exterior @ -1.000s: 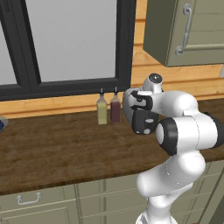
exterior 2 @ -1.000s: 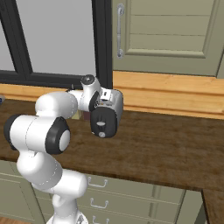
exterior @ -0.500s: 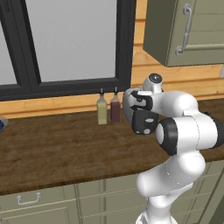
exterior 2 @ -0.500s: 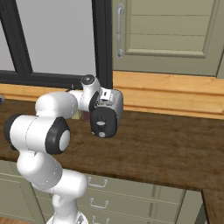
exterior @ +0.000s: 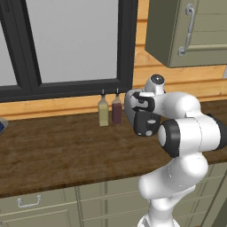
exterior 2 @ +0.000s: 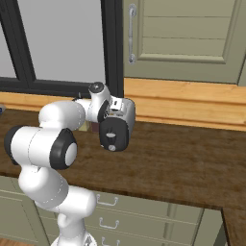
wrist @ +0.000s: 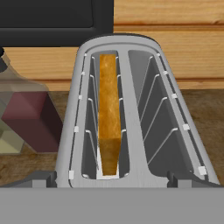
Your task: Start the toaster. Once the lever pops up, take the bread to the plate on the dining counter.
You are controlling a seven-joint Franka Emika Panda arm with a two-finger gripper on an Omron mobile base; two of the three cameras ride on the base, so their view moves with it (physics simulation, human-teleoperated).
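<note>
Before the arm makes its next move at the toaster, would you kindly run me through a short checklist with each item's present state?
1. Bread sits in the toaster's left slot: ok.
2. Right slot free: ok.
3. Hand lined up over the toaster: ok.
4. Lever position, up or down: cannot tell.
5. Jaws open or shut: cannot tell.
6. Two bottles stand apart from the toaster, beside it: ok.

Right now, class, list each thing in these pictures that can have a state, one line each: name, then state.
toaster: upright on the counter, two slots open at the top
bread: standing on edge in the left slot as the hand view shows it, browned along its top edge
right slot: empty
bottles: two, upright, side by side
upper cabinet: door closed
</note>
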